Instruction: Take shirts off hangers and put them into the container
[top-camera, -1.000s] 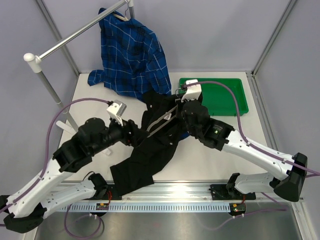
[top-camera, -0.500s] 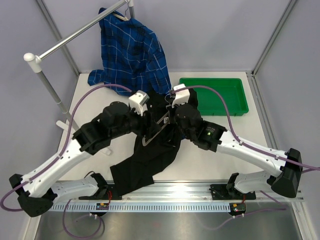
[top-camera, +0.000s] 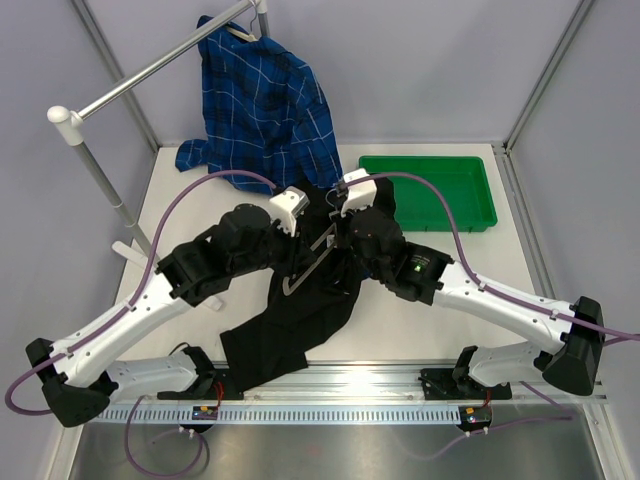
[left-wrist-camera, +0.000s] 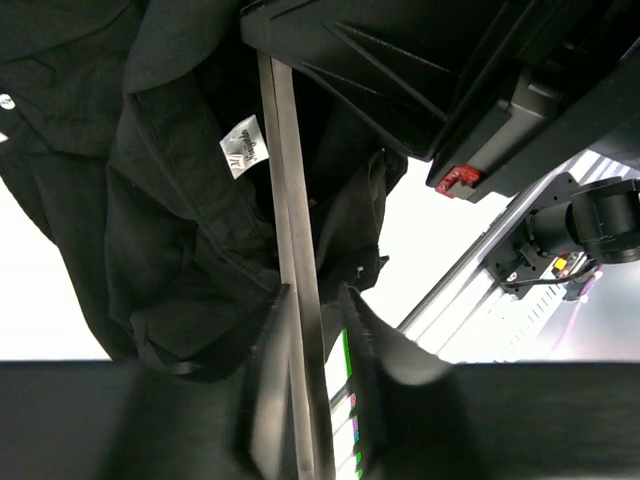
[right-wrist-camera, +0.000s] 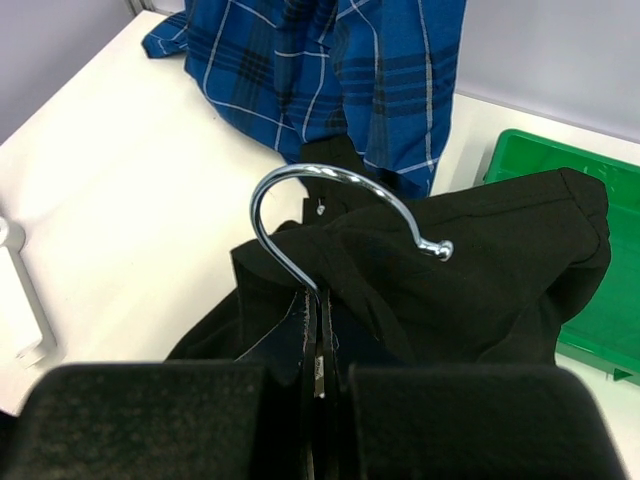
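The right hand (right-wrist-camera: 322, 385) gripped the hanger (left-wrist-camera: 290, 200) by its hook; the left hand (left-wrist-camera: 315, 305), narrow but unclosed, straddled its bar beside the black shirt (left-wrist-camera: 160, 200).

Both arms crowd the middle of the white surface (top-camera: 400, 335), where the left claw (left-wrist-camera: 312, 300) and right claw (right-wrist-camera: 322, 380) meet almost head-on above the crumpled plain black shirt (top-camera: 285, 330). The slim grey-beige hanger (left-wrist-camera: 283, 170) runs between them, its bar threaded between the left claw's fingers (left-wrist-camera: 385, 360) and its hook's neck pinched in the right, leaving scant room there. The hanging dark blue plaid shirt (top-camera: 265, 110) and long silver rail (top-camera: 160, 63) wall off the far left corner. Open passage lies over the shallow bright green plastic tray (top-camera: 455, 195) at far right, and across bare surface right of the black shirt, though the right arm slants across it.
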